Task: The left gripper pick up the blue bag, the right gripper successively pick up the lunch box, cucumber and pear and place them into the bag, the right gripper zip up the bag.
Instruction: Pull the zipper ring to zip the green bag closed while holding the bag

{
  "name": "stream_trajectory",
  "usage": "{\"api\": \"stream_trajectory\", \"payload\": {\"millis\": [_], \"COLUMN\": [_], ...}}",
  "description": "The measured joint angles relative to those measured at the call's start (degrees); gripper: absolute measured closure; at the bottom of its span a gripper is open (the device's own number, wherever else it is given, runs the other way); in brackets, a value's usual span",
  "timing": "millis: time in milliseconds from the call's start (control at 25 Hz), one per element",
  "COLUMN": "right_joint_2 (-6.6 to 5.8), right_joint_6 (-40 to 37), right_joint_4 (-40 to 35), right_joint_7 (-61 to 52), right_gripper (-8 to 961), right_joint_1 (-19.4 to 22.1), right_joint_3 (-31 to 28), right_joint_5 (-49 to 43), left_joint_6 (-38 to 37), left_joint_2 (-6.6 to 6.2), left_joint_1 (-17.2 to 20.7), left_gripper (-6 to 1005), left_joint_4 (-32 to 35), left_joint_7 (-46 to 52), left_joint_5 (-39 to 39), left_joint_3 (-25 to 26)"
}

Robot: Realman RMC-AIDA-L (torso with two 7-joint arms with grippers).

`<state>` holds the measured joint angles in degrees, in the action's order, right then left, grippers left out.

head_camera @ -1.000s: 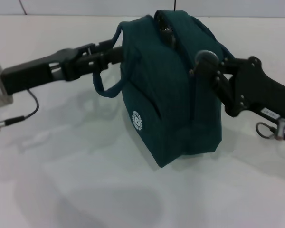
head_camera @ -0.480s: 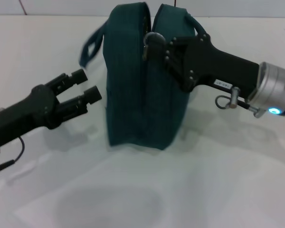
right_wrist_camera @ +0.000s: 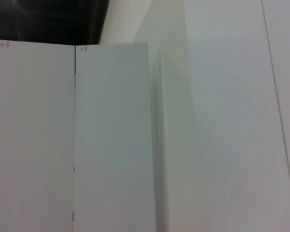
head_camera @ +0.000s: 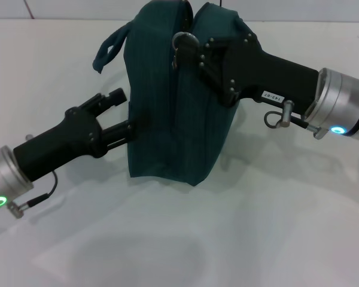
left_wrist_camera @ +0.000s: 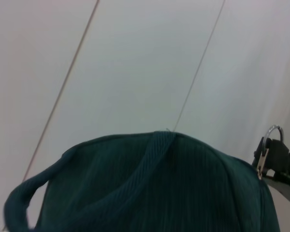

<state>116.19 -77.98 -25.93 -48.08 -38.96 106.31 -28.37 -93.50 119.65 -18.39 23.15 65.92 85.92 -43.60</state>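
The blue bag (head_camera: 167, 107) stands upright on the white table (head_camera: 275, 227), its top partly open and one looped handle (head_camera: 107, 51) drooping to the left. My left gripper (head_camera: 121, 113) is open, its two fingers (head_camera: 115, 97) spread against the bag's left side. My right gripper (head_camera: 194, 55) reaches over the bag's top and is shut on the ring zipper pull (head_camera: 182, 43). In the left wrist view the bag (left_wrist_camera: 150, 188) fills the lower part, with the zipper pull (left_wrist_camera: 267, 152) held at the right gripper's tip. The lunch box, cucumber and pear are out of view.
A cable and metal ring (head_camera: 277, 116) hang under the right arm near its silver cuff (head_camera: 338, 110). Bare white table lies in front of the bag and to both sides. The right wrist view shows only white panels (right_wrist_camera: 111, 145).
The left gripper let go of the bag's handle and opened, then moved in against the bag's side. The bag swung upright, and the right gripper shifted left along its top.
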Motion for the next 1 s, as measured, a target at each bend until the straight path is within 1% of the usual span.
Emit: {"api": "stream_trajectory", "payload": {"millis": [200, 360, 600, 1000], "right_joint_2": [0.00, 0.00, 0.00, 0.00], "right_joint_6": [0.71, 0.85, 0.91, 0.91], "right_joint_4": [-0.01, -0.01, 0.00, 0.00], "right_joint_7": [0.09, 0.10, 0.10, 0.10], "right_gripper": [944, 944, 944, 944], "right_joint_1": [0.00, 0.07, 0.26, 0.16], "right_joint_3": [-0.03, -0.12, -0.45, -0.58], "right_joint_5": [0.09, 0.17, 0.17, 0.51], "left_joint_6": [0.26, 0.39, 0.49, 0.48], "left_joint_2": [-0.01, 0.00, 0.01, -0.02], "left_joint_1": [-2.11, -2.36, -2.56, -3.11], "left_gripper": [112, 113, 278, 665], "left_joint_4": [-0.41, -0.70, -1.25, -1.35], "left_joint_7": [0.18, 0.08, -0.73, -1.19], "left_joint_5": [0.00, 0.03, 0.23, 0.57], "left_joint_3": [-0.25, -0.37, -0.56, -0.57]}}
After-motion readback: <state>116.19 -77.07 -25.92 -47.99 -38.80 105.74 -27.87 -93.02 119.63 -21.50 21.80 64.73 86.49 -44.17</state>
